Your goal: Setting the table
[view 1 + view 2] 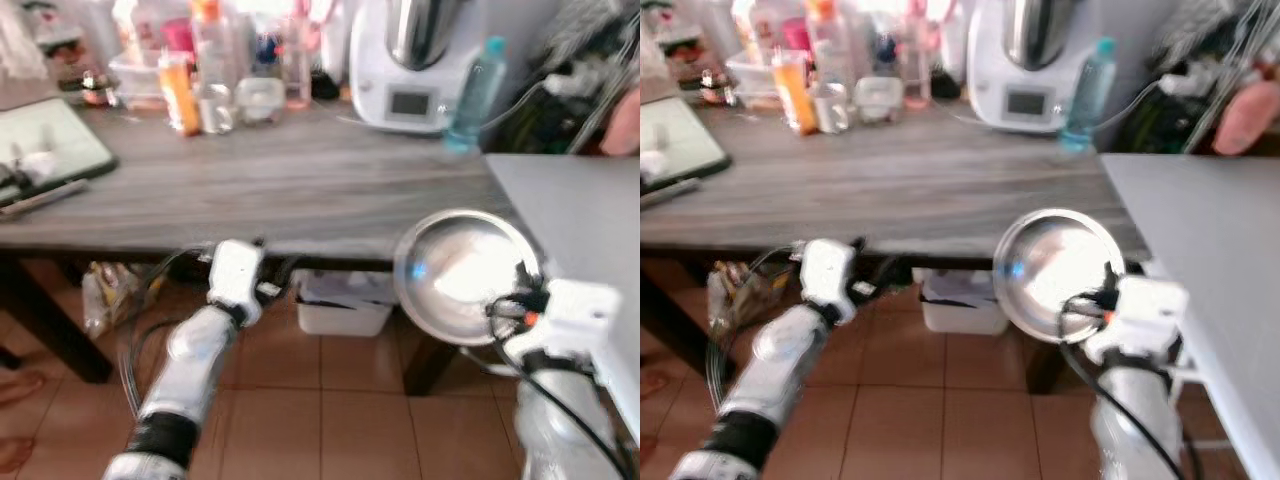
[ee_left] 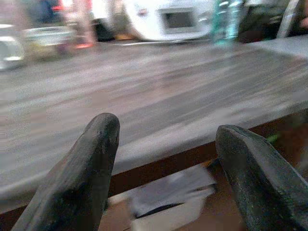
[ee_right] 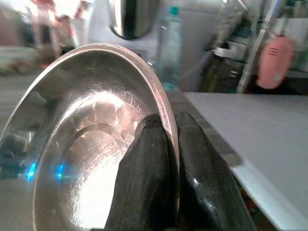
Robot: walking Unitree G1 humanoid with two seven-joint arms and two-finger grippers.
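Step in hand: carrying the steel bowl [image 1: 462, 275] to the wooden table [image 1: 290, 190], as I judge it; the views are blurred.
Right gripper [image 3: 166, 144]: its fingers [image 3: 147, 163] are clamped on the bowl's rim, one inside, one outside.
Bowl's place: in the air on the right, just off the table's near edge, above the tiled floor [image 1: 330, 400].
Bowl's facing: tipped up on edge, hollow turned to the camera and left. Being round it has no long axis; its rim stands nearly upright.
Doing it well: lift over the edge, turn the wrist until the rim lies level, lower onto bare wood clear of the bottles [image 1: 200, 80] far left, and only then release.
Left gripper [image 2: 163, 144]: fingers apart, empty, just in front of the table's near edge.
White surface [image 1: 580, 220]: right, beside the bowl.
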